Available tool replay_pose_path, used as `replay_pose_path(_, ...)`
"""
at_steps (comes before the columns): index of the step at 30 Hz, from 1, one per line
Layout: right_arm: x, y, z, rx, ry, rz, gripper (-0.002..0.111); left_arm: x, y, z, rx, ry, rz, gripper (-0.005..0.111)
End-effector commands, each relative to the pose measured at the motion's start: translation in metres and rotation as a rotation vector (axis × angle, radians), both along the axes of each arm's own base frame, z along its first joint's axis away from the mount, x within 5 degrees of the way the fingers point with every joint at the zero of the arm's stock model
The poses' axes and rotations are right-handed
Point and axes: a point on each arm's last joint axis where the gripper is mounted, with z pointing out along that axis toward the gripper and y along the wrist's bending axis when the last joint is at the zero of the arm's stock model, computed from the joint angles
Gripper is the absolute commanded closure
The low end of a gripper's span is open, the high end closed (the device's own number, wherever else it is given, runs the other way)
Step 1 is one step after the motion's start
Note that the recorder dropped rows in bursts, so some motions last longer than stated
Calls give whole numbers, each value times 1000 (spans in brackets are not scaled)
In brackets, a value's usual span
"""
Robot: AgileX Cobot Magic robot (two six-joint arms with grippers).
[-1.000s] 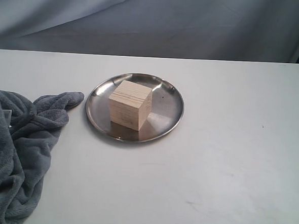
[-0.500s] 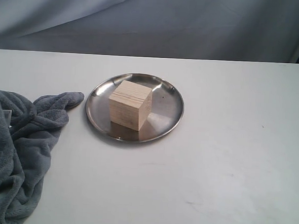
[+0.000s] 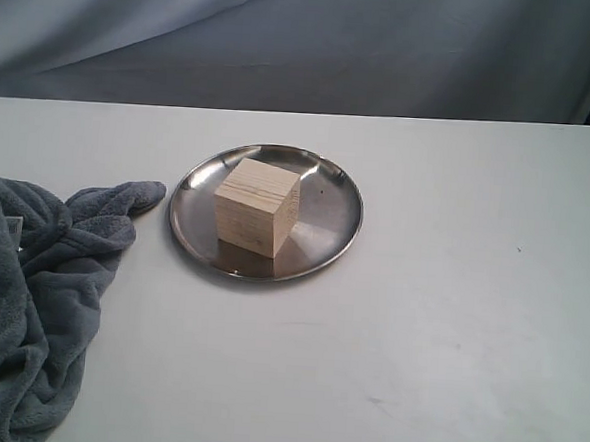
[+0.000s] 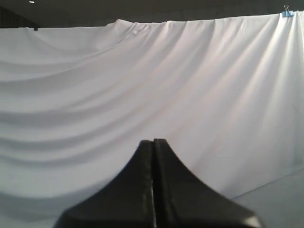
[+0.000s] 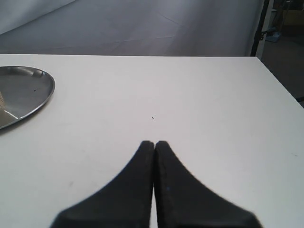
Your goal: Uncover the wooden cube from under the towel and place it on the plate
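Wooden cube (image 3: 257, 206) set on the plate (image 3: 335, 218), towel (image 3: 32, 295) heaped beside it, left gripper (image 4: 153, 142) clenched, right gripper (image 5: 154, 143) clenched, nothing grasped.

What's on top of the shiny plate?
Only the wooden cube sits on the plate, resting flat. The patch of plate under the cube is hidden. The towel lies crumpled beside the plate, not on it.

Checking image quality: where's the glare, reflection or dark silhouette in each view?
Exterior view: the plate mirrors the wooden cube. Left wrist view: the left gripper is a black silhouette against bright cloth. Right wrist view: the right gripper likewise dark.
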Motion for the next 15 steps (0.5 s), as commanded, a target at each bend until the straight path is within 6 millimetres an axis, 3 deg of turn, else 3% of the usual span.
replay_pose_path(1,0,0,-1,9,-2,-2,108,15,2,-16,5,38,8,107)
replay_pose_path(15,0,0,-1,9,-2,-2,108,66,11,-91,-2,22,22,107)
